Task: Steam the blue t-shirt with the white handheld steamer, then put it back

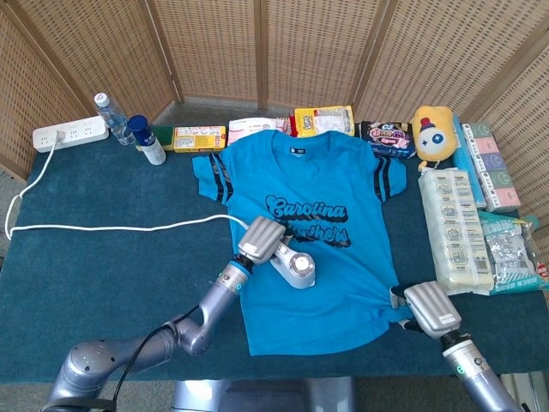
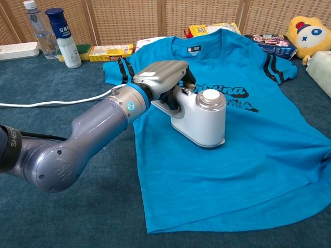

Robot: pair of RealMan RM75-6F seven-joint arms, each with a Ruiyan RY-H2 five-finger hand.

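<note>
Wicker screens close off the far side; a dark teal cloth covers the table (image 1: 103, 266).

Blue t-shirt (image 1: 330, 215) lies flat at centre, collar toward the far edge, black script lettering across the chest. Near hem wrinkled at the right corner.

Left hand (image 1: 260, 238) grips the handle of the white handheld steamer (image 1: 293, 269), fingers wrapped around it. Steamer sits base-down on the shirt's lower left half, just near of the lettering; the chest view shows its round cap (image 2: 210, 98) facing up. White cord (image 1: 111, 227) runs from the steamer leftward across the cloth, then curls up to the power strip (image 1: 70, 133) at the far left corner.

Right hand (image 1: 431, 310) rests at the shirt's near right corner, with fabric bunched right against it. Only its back shows from the head view, so I cannot tell whether the fingers are closed on the cloth.

Far edge, left to right: water bottle (image 1: 110, 118), blue-capped white bottle (image 1: 146, 140), yellow box (image 1: 199, 137), snack packets (image 1: 324, 119), yellow plush toy (image 1: 432, 132). Right side: long wrapped packs (image 1: 455, 227) stacked beside the shirt.
</note>
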